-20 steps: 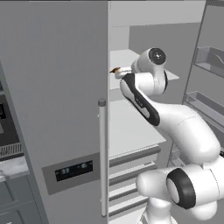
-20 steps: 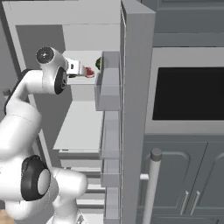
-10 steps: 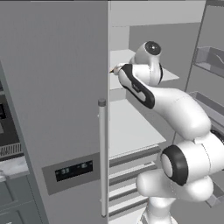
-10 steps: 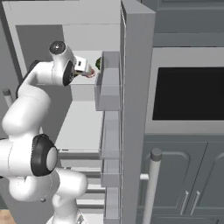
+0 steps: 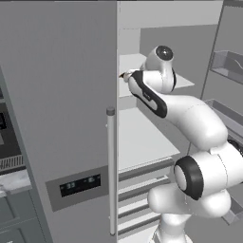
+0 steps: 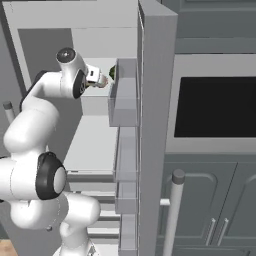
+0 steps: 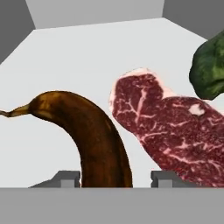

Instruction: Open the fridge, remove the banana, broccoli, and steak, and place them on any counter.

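Banana (image 7: 94,144) lies between my gripper (image 7: 113,178) fingertips, jaws still wide open around it; I should squeeze gently, clear of the steak (image 7: 170,131) beside.

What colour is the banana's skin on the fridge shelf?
Dark brown, overripe-looking, not yellow. The banana shows best in the hand view, between the fingertips.

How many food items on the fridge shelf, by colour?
Brown: 1, banana
Red: 1, steak
Green: 1, broccoli
Total: 3
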